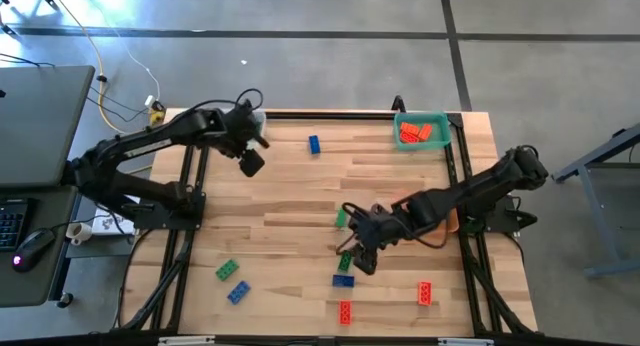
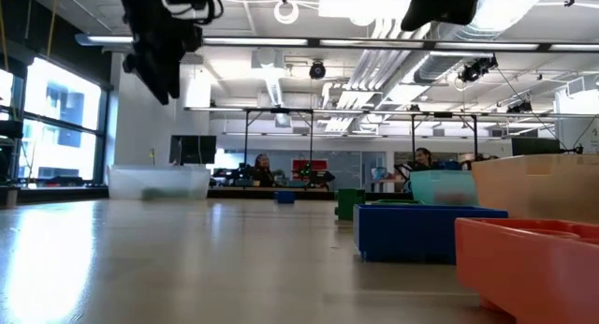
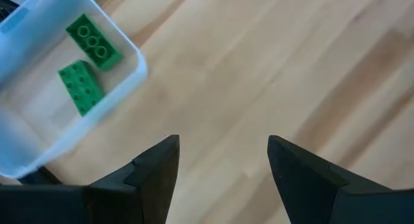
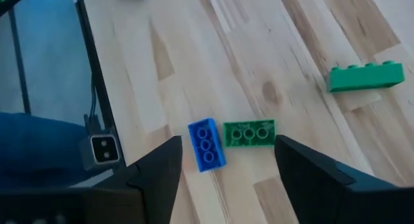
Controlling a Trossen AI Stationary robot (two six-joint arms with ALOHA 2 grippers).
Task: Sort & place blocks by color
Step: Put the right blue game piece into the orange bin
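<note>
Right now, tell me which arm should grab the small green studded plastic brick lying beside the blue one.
Right. The right gripper hovers open over the green studded brick and blue brick, while the left gripper sits far across the table by the clear tray.

Left pincer (image 1: 252, 162) and right pincer (image 1: 362, 263) both gape.

The robot had two dark, almost black arms made of long thick parts with round joints. A thin black cable looped beside the right arm. Each pincer (image 3: 220, 166) had two flat black fingers with slanted tips.
</note>
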